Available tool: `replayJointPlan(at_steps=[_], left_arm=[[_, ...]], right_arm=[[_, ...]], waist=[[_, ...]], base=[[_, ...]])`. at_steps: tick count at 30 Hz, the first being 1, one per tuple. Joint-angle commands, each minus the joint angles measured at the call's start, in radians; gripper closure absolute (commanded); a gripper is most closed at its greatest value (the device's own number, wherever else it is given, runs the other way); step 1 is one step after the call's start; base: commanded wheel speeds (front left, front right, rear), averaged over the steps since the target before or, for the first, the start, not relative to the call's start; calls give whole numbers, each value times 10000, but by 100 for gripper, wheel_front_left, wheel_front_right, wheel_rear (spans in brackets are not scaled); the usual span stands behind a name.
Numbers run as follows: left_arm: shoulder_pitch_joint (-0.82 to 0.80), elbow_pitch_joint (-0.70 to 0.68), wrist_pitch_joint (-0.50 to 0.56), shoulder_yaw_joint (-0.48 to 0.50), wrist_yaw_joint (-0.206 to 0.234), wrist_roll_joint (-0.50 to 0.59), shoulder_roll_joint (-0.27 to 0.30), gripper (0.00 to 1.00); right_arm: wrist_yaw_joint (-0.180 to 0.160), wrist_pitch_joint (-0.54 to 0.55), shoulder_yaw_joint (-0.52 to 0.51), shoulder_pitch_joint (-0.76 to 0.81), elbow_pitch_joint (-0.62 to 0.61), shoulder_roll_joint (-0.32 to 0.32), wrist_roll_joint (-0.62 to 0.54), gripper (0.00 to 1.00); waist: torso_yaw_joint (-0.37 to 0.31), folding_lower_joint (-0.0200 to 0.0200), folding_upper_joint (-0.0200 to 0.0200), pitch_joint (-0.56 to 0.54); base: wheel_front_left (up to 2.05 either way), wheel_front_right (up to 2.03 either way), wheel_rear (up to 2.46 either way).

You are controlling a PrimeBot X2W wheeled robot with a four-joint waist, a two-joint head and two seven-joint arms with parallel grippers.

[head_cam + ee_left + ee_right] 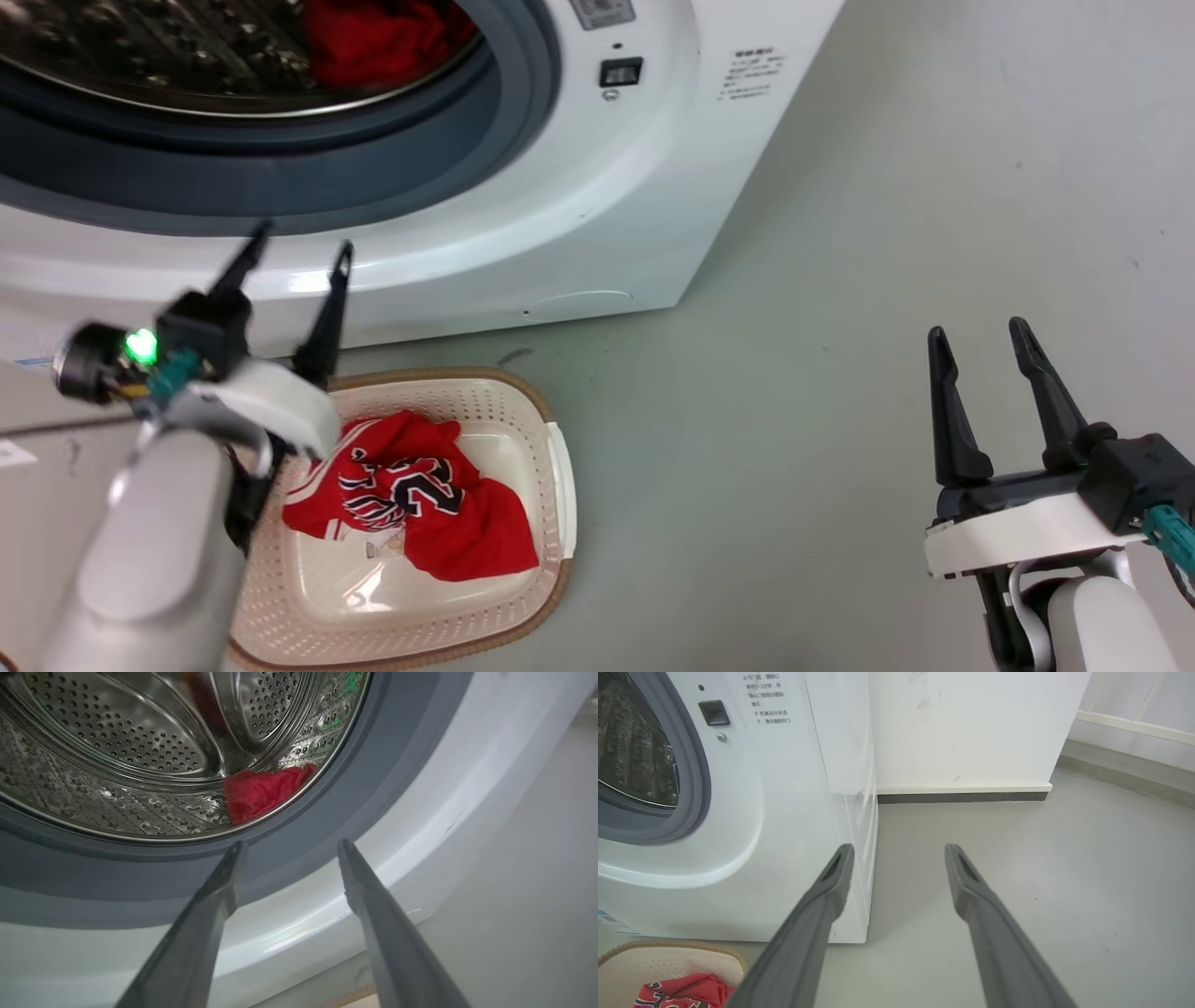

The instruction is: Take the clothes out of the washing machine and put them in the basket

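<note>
Our left end effector [306, 236] is raised in front of the washing machine [607, 187]. Its two dark fingers are spread apart with nothing between them, and in the head view their tips show over the white front panel, just below the grey door seal [280, 187]. In our left wrist view the fingers point up at the lower edge of the porthole. A red garment [261, 793] lies bunched at the bottom of the steel drum [117, 742], beyond the fingertips, slightly left of the gap between them and clear of both. The basket [560, 467] sits on the floor [840, 373] directly before the machine, below and just right of our left wrist. In it lies the red jersey [411, 495], crumpled, with its black numerals facing up. Our right end effector [976, 327] hangs well off to the right over the floor, its fingers likewise parted and empty. In the right wrist view it points past the machine's right corner toward a white wall [971, 728], with the basket and jersey at that view's lower left, well apart from it.
</note>
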Motion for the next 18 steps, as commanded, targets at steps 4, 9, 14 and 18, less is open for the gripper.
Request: replayJointPlan(at_steps=[4,9,14,18], left_arm=[[-1375,426,489,-96,-9,-187,503,0],[-3352,975,1654,-645,-8,-448,1230,0],[-5546,1731,2978,-1352,1,-746,2071,0],[-7079,2506,4204,-1898,3,-1061,2558,0]], right_arm=[[-7,-20,136,-165,-65,4,267,0],[-7,-20,341,-375,-173,7,580,0],[-7,-20,696,-580,-209,7,1014,0],[-7,-20,988,-576,-229,8,1385,0]], waist=[[-554,1,0,605],[-1120,1,0,1484],[-1726,1,0,2301],[-2206,1,0,2789]], base=[[0,0,0],[0,0,0],[0,0,0],[0,0,0]])
